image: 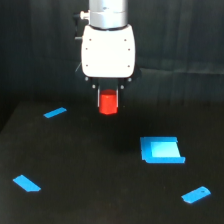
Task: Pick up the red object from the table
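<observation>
The red object [107, 103] is a small red-orange block held between the dark fingers of my gripper [108, 100], under the white gripper body. It hangs above the black table [90, 165], with its lower end free and its top visible between the fingers. The gripper is shut on it, near the top middle of the exterior view.
Flat blue pieces lie on the table: a thin one [55, 113] at the exterior view's left, a large square one [161, 150] at the right, one [27, 183] at the lower left and one [196, 194] at the lower right. A black curtain hangs behind.
</observation>
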Motion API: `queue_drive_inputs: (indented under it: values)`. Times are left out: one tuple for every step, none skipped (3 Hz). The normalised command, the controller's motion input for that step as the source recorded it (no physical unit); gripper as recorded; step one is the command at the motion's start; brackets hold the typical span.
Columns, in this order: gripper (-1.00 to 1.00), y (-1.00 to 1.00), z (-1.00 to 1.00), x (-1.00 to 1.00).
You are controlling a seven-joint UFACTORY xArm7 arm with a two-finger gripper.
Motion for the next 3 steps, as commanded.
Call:
queue_drive_inputs:
  values:
    - [-1.00,0.00,0.17,-0.07]
    - [-0.89,0.03,0.02,0.02]
    - [-0.92,0.07,0.11,0.01]
